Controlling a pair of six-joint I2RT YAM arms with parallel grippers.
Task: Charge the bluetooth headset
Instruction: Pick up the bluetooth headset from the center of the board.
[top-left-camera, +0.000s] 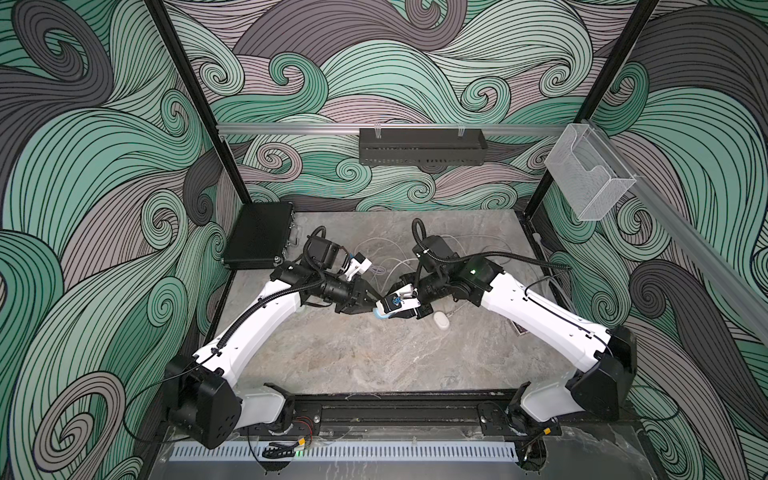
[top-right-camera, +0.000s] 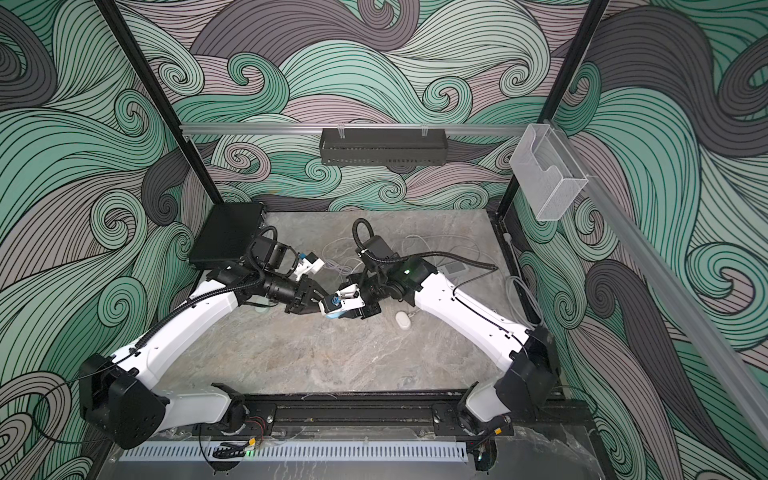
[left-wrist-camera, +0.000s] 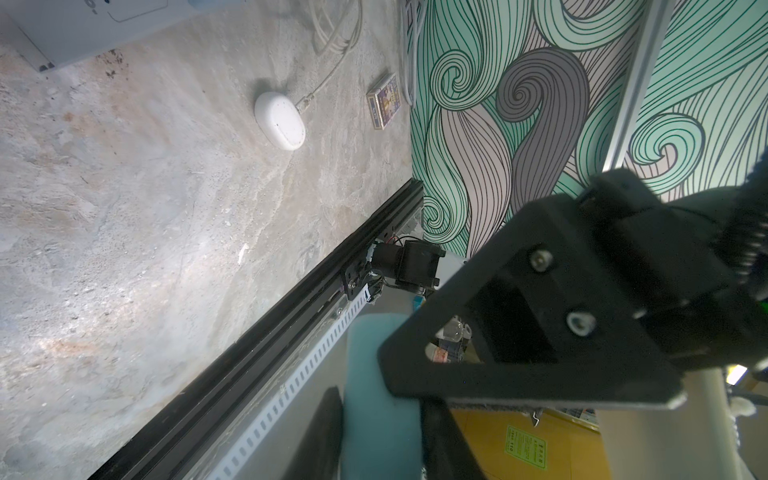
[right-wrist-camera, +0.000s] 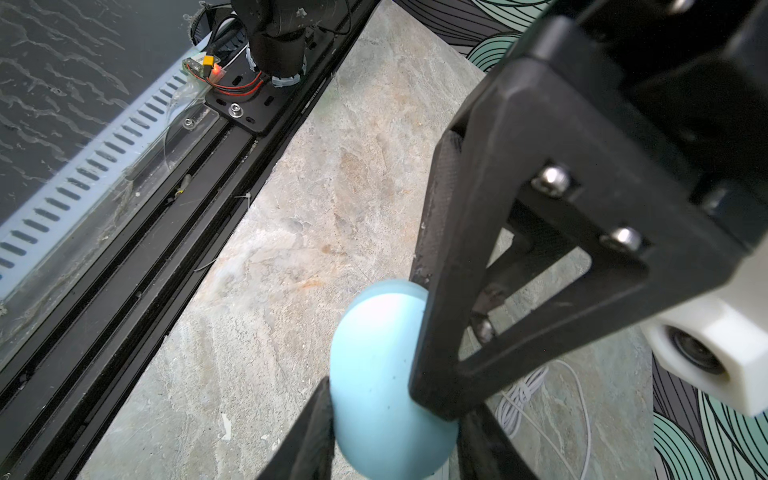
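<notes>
Headset case (right-wrist-camera: 374, 395), pale blue, clamped in right pincer (right-wrist-camera: 390, 436), left pincer (left-wrist-camera: 380, 415) narrow around same case, contact cannot be told, white case (left-wrist-camera: 279, 120) on table (left-wrist-camera: 145, 228) beside cable end (left-wrist-camera: 305, 103).

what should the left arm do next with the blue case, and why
Probably close the left end effector firmly on the blue case it flanks: the right end effector clamps that case, and the cable end lies apart, by the white case.

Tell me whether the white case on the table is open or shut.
Shut: the white case lies on the table as one smooth closed shell, with no lid raised.
</notes>
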